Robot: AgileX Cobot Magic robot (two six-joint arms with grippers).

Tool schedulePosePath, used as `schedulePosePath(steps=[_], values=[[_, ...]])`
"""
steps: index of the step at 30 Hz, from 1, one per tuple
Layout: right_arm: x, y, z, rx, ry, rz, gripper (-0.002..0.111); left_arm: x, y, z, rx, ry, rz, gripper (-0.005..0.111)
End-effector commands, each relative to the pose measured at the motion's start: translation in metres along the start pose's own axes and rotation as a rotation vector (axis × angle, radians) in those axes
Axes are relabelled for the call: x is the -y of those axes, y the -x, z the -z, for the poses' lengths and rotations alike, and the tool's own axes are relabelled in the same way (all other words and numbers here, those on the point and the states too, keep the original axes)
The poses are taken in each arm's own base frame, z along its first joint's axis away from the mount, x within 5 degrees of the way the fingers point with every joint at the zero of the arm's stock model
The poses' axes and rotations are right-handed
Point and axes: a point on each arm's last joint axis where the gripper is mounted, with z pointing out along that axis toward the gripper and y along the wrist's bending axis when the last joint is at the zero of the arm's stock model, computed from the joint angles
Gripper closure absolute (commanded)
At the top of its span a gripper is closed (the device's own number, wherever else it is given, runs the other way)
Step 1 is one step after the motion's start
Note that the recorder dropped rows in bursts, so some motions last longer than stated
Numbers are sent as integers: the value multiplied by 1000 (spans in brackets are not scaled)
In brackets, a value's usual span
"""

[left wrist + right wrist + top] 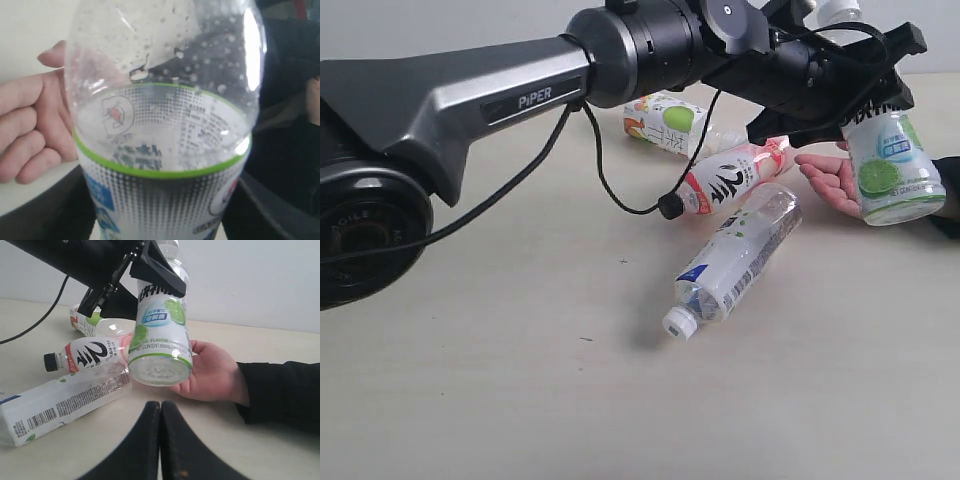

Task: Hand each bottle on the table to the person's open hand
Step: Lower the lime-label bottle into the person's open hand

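Observation:
My left gripper [860,105] is shut on the green-and-white bottle [892,168], gripping its upper body and holding it upright in the air. The bottle's base hangs just over the person's open hand [828,182], palm up on the table [470,400]. In the left wrist view the bottle [160,150] fills the frame between dark fingers [35,210], with the hand [30,130] beside it. Three bottles lie on the table: red-and-white with a black cap [730,182], blue-and-white [740,258] and apple-labelled [665,122]. My right gripper [160,412] is shut and empty, high over the table, facing the hand [210,371].
The left arm's thick body [470,95] and its black cable [610,190] stretch across the upper part of the exterior view. The person's dark sleeve [280,390] lies along the table at the right edge.

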Motion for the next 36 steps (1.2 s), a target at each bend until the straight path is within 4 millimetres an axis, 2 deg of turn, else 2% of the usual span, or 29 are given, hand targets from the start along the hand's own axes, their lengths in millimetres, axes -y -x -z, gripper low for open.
schedulePosePath(steps=[1, 7, 11, 23, 36], values=[[0, -1, 0, 11, -1, 0, 108, 4, 7, -2, 34, -44, -20, 107], [0, -1, 0, 11, -1, 0, 108, -8, 17, -6, 47, -59, 20, 107], [0, -1, 0, 11, -1, 0, 108, -11, 17, -10, 54, -91, 1, 107], [0, -1, 0, 11, -1, 0, 108, -40, 12, -32, 92, -62, 9, 107], [0, -1, 0, 11, -1, 0, 108, -41, 12, -33, 110, -63, 11, 107]])
